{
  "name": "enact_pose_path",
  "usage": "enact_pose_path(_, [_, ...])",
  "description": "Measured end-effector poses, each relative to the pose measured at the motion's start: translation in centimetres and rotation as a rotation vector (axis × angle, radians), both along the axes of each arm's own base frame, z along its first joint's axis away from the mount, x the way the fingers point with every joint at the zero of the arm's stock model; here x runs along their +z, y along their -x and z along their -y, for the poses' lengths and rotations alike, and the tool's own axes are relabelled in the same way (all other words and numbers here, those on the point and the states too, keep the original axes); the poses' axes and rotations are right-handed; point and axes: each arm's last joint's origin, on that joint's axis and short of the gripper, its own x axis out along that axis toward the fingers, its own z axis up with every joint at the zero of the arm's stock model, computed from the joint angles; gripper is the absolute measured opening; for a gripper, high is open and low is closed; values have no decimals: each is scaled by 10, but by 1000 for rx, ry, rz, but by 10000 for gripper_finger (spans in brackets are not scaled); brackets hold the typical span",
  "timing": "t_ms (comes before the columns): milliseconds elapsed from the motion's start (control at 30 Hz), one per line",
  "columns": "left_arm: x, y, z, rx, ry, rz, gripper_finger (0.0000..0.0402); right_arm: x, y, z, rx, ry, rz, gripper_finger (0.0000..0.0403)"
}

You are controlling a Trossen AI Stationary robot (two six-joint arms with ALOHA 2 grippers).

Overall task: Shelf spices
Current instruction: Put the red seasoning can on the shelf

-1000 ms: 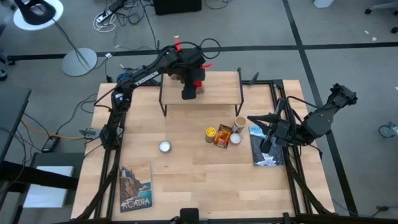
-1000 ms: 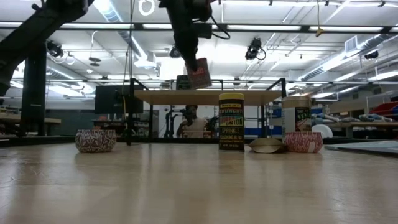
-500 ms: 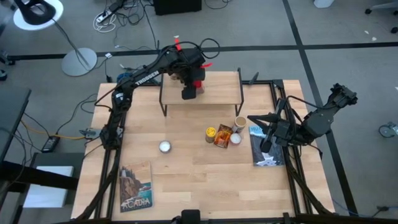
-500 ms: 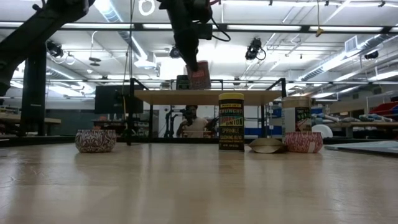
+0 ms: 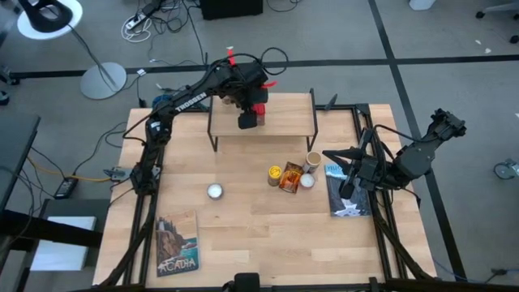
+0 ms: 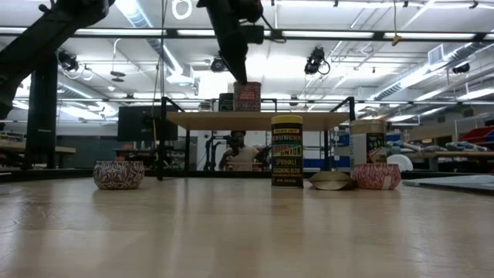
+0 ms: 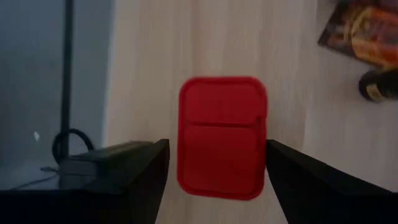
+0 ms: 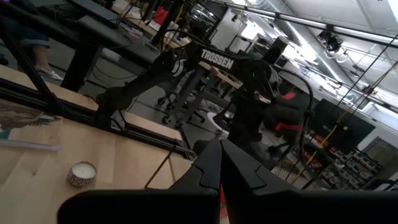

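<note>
Two picture books (image 5: 178, 242) (image 5: 341, 192) lie flat — far apart; a white disc (image 5: 215, 191) sits between them.

Matt red tin (image 7: 222, 137), light-wood shelf (image 5: 280, 113)

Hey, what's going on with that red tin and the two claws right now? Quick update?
Left gripper open above the red tin, which stands on the shelf. Right gripper shut, parked at the table's right edge. Nothing blocking.
</note>
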Motion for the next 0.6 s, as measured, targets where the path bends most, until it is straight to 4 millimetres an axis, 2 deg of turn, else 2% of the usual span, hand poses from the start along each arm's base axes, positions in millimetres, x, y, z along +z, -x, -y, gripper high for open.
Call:
enact_pose_path(133, [15,5,4,-1,-27,60,268,0,0,0,0,0,0,5])
enact_pose_path(433, [23,14,15,6,2,40,266,0,0,0,0,0,0,6])
enact_pose_path(533, [24,13,18,17,1,43,245,0,0,0,0,0,0,5])
enact_pose_path(600, [25,13,20,17,-2,50,217,0,0,0,0,0,0,4])
